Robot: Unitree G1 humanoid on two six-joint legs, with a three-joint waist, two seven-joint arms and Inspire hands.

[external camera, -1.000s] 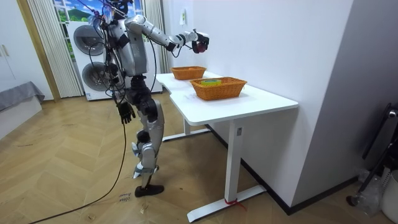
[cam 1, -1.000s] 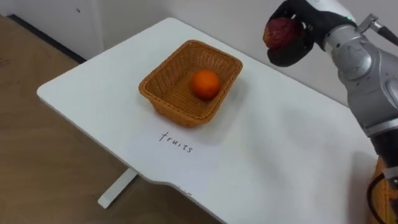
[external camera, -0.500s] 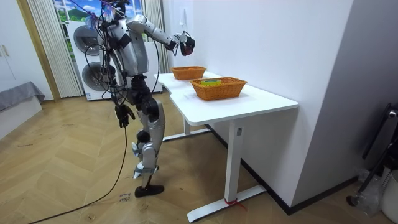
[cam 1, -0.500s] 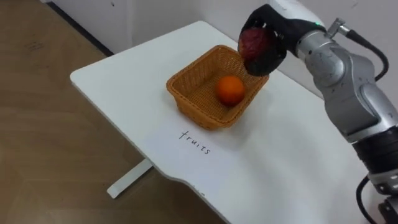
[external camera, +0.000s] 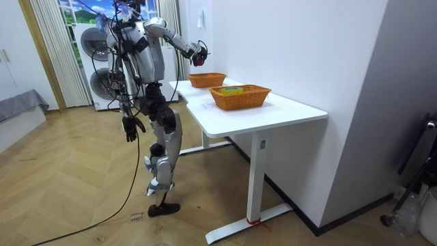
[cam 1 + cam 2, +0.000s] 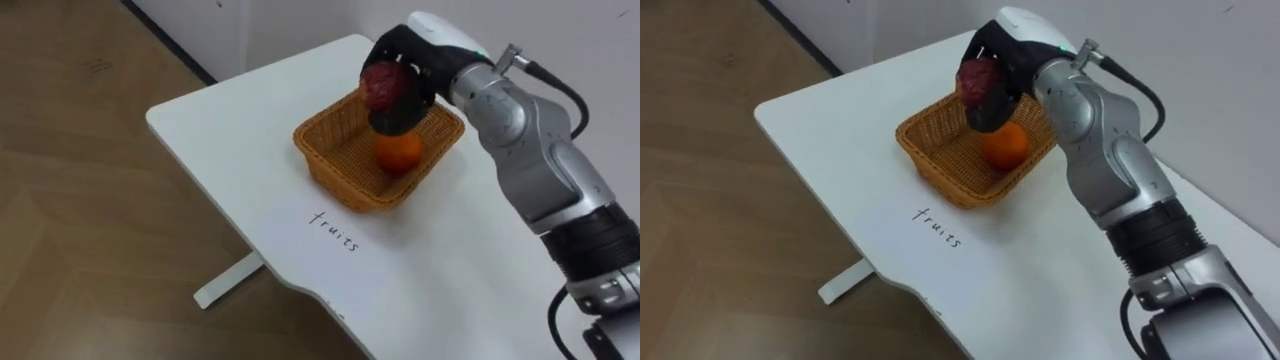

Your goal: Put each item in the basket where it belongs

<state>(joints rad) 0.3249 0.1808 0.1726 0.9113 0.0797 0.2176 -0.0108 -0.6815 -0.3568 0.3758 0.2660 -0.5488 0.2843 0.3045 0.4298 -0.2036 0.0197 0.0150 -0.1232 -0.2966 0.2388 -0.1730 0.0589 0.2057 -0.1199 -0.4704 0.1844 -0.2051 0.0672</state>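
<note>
My right hand (image 6: 400,95) (image 6: 992,88) is shut on a dark red fruit (image 6: 381,85) (image 6: 977,78) and holds it in the air above the fruit basket (image 6: 340,160) (image 6: 940,155). That wicker basket stands on the white table (image 6: 250,130) (image 6: 840,120), and an orange (image 6: 399,153) (image 6: 1005,147) lies inside it. The word "fruits" is written on the table just in front of the basket. In the room view my right hand (image 5: 199,53) is raised over the far basket (image 5: 206,80), while my left hand (image 5: 130,126) hangs at my side with relaxed fingers. A second basket (image 5: 240,96) with green and yellow items stands nearer the table's end.
I stand at the table's long side, facing the white wall. The table's edge (image 6: 200,190) drops off to wooden floor (image 6: 90,220) on my left. A washing machine (image 5: 99,48) and curtains stand behind me in the room view.
My right hand has carried the dark red fruit leftward, from beside the basket to above it. The eye views have shifted as my head turned.
</note>
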